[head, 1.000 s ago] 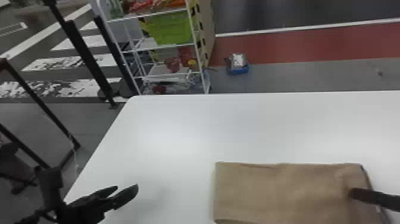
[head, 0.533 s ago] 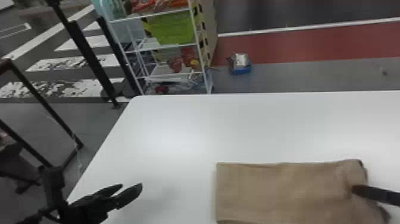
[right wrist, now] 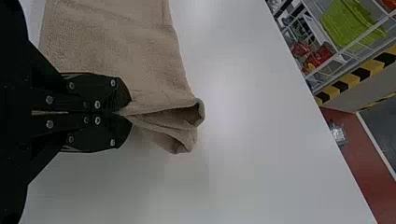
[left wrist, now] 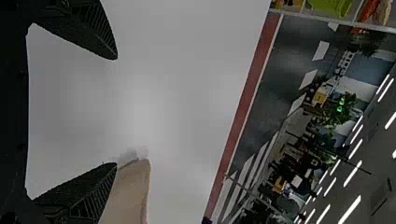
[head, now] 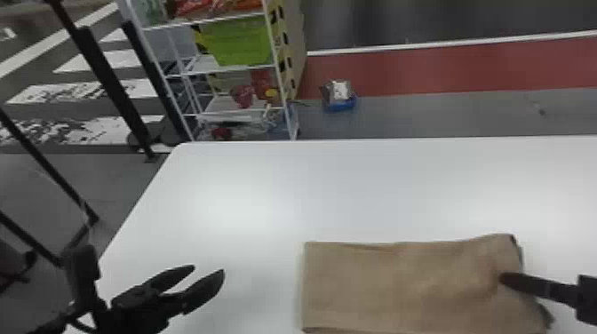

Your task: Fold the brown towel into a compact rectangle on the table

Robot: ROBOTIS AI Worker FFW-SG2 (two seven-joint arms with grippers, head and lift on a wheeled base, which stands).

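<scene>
- Right gripper (right wrist: 123, 113): fingers closed together on a pinch of cloth; in the head view it enters at the right edge, low in the frame.
- Towel (head: 399, 284): lower right of the head view, lying on the table (head: 351, 186). It is gripped near its right end, where the cloth is bunched.
- Bearing: most of the towel lies to the left of the right gripper in the head view.
- Long axis: runs left to right across the frame, roughly in line with the right fingers.
- Left gripper (head: 208, 270): lower left, fingers wide apart and without cloth, clear of the towel's left edge.
- Finding: the right gripper is nearer, being in contact. A fold from this end would likely call for carrying it leftward along the axis; the bunched end may fold unevenly.
</scene>
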